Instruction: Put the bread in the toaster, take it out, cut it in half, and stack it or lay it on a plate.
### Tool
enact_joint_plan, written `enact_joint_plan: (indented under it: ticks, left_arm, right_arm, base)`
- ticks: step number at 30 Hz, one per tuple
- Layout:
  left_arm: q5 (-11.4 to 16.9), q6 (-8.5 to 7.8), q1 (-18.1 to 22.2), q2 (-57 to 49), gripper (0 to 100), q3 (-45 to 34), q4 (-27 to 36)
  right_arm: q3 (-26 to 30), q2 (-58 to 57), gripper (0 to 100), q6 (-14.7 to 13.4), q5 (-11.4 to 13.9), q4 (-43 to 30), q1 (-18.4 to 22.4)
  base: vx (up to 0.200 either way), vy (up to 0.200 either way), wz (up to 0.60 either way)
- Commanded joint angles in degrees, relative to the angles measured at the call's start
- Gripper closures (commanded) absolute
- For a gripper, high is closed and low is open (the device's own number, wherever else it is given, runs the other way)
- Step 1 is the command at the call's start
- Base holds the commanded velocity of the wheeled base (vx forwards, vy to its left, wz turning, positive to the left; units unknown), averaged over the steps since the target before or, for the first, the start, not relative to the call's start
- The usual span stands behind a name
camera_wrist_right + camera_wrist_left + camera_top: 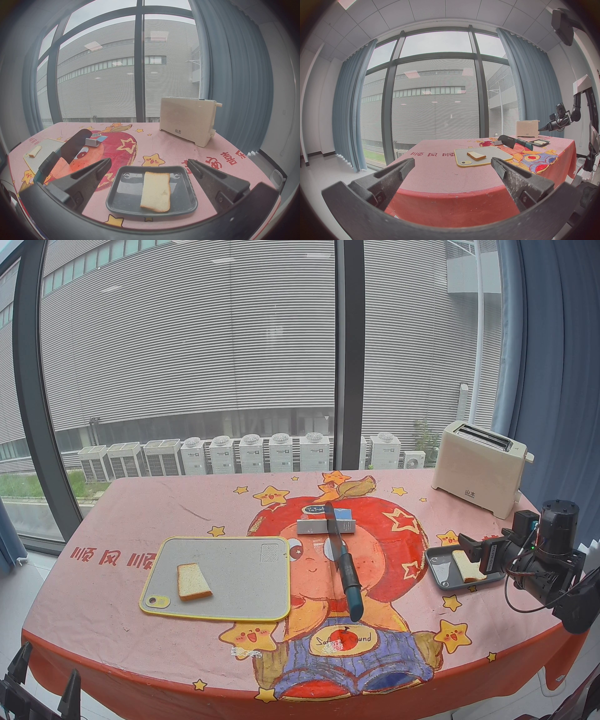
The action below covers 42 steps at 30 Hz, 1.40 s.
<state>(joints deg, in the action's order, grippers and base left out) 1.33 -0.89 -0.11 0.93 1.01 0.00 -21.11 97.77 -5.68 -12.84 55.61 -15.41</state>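
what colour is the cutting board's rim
Yellow-green rim around a grey board; the head view shows it best.

A matt printed cloth carries a cream toaster with a smooth satin casing, a glossy dark plastic tray, a speckled matt cutting board and a knife with a dark, dull blade. The bread slice shows porous crumb. The fingers of the right gripper look like grainy black plastic.

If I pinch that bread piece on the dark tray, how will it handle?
The bread piece looks thin with a soft, porous crumb, so it is probably light and may squash or tear under a firm pinch. Lying flat in the tray, it may slide toward the raised rim when nudged.
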Motion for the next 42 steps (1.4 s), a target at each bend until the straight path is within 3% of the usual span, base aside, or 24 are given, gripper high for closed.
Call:
enact_joint_plan:
  ticks: [1,5,27,35,42]
  left_arm:
    - [-0.01,0.01,0.02,-0.4,0,-0.92,0.0]
    - [-0.01,0.01,0.02,-0.31,0,-0.92,0.0]
    - [-0.01,0.01,0.02,-0.31,0,-0.92,0.0]
    - [-0.01,0.01,0.02,-0.31,0,-0.92,0.0]
    - [-0.1,0.01,0.02,-0.31,0,-0.92,0.0]
  right_arm:
    - [2.48,-0.21,0,0.5,0.27,1.87,-0.32]
    - [4.5,-0.03,0,0.93,1.24,4.5,-0.32]
    - [11.97,-0.12,0,2.52,1.15,17.6,-0.5]
    - [17.77,-0.12,0,2.69,0.53,23.14,-4.72]
    - [17.6,-0.12,0,2.69,0.53,24.45,-4.28]
  base:
    - [0.0,0.0,0.0]
    - [0.0,0.0,0.0]
    - [0.0,0.0,0.0]
    - [0.0,0.0,0.0]
    - [0.0,0.0,0.0]
